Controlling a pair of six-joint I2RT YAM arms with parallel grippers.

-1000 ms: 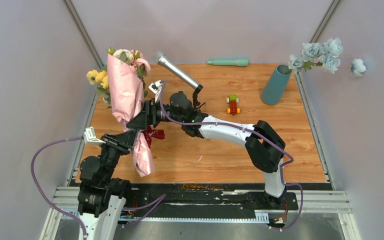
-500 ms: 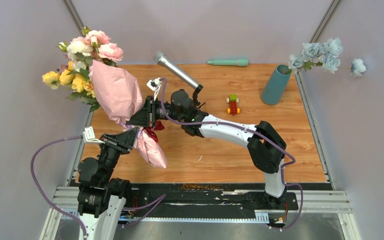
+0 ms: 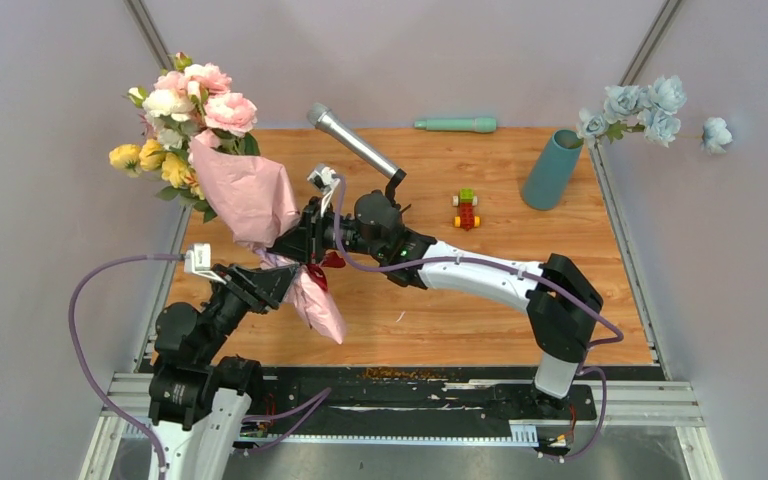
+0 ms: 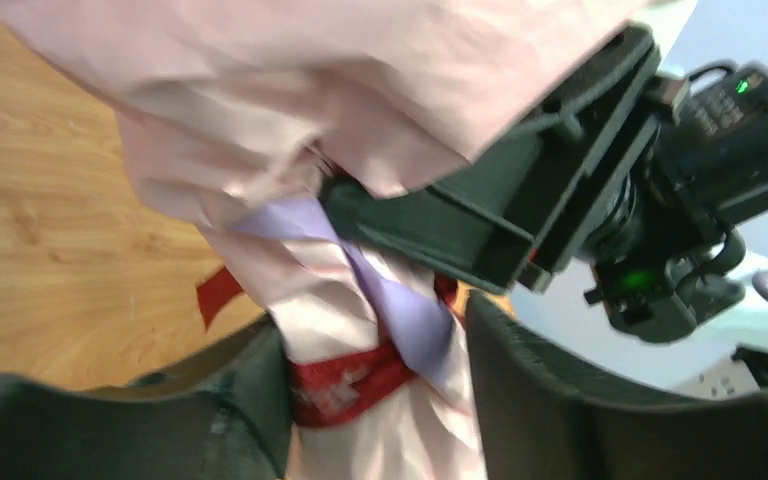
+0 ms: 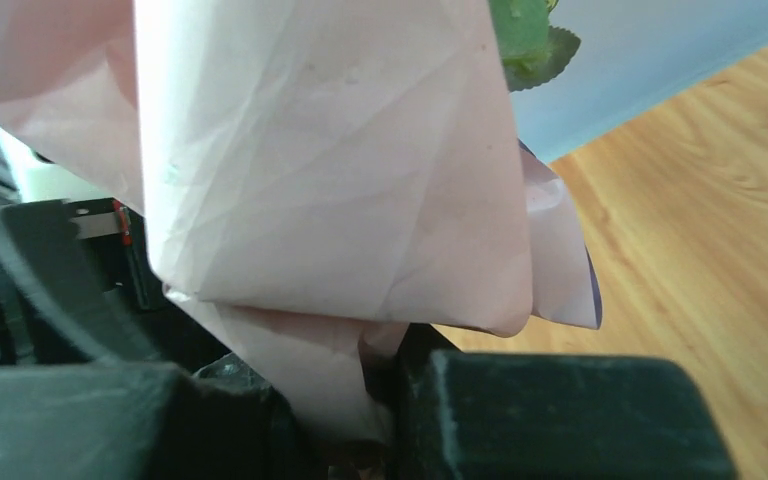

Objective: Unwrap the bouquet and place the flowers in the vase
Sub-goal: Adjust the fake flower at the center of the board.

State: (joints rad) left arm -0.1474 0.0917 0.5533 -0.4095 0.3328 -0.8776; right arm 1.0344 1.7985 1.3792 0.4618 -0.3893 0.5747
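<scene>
Pink-paper rose bouquet (image 3: 240, 190) unopened, dark red ribbon (image 4: 345, 385) on — R fingers (image 5: 560, 420) pinch wrap (image 5: 340, 200); L fingers (image 4: 560, 420): grip unclear. Teal tapered vase (image 3: 550, 170) step pending.

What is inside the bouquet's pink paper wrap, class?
Pink, cream and yellow roses with green leaves stick out of the wrap at its top. Lower down nothing inside can be seen: the paper, tied by a red ribbon, covers any stems.

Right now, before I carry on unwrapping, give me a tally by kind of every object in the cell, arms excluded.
flower bunches: 2, the bouquet and the pale blue flowers
vase: 1
microphone: 1
mint-green rod: 1
toy car: 1
total: 6
</scene>
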